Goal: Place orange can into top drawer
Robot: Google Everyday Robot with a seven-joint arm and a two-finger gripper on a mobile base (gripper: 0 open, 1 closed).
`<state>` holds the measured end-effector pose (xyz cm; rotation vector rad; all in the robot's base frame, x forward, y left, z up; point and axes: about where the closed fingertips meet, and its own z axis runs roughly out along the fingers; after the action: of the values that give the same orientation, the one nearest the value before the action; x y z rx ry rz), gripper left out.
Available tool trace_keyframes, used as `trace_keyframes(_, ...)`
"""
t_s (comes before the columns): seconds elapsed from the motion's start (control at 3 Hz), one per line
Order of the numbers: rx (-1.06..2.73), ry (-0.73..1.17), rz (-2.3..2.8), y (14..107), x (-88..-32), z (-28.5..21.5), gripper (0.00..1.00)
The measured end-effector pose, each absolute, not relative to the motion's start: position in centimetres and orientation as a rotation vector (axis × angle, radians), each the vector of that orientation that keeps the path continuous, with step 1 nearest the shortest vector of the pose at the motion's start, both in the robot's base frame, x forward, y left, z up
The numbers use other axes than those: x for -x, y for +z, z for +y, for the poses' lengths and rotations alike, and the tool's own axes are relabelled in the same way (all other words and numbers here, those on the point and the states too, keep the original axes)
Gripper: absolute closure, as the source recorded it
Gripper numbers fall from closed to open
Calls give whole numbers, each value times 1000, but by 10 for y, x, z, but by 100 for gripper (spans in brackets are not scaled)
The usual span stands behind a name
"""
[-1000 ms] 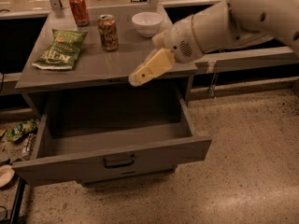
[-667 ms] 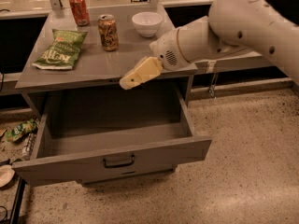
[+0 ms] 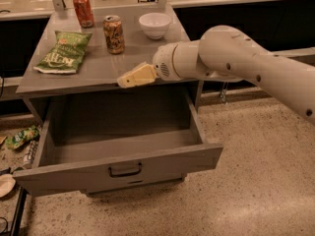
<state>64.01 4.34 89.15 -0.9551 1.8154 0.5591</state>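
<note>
The orange can [image 3: 113,34], with a mottled tan-orange and brown label and a silver top, stands upright on the grey cabinet top [image 3: 98,68], towards the back centre. The top drawer [image 3: 118,168] is pulled open below and has nothing in it; its dark pull handle is at the front centre. My gripper [image 3: 129,79], with cream-coloured fingers, hangs over the front edge of the cabinet top, in front of and slightly right of the can and apart from it. It holds nothing.
A plainer red-orange can [image 3: 83,10] stands at the back left. A green chip bag [image 3: 65,51] lies on the left. A white bowl [image 3: 155,24] sits right of the orange can. Litter [image 3: 19,136] lies on the floor at left.
My gripper and arm have moved left and towards the back, from over the open drawer's right side to the cabinet top's front edge, closer to the orange can.
</note>
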Motion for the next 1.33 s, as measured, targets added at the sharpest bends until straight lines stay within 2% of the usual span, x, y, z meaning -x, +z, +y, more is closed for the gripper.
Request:
trace_keyframes(0.33,886,603,1747,878,-689,60,0)
trace_keyframes(1.33,843,606,1645,894,-730,86,0)
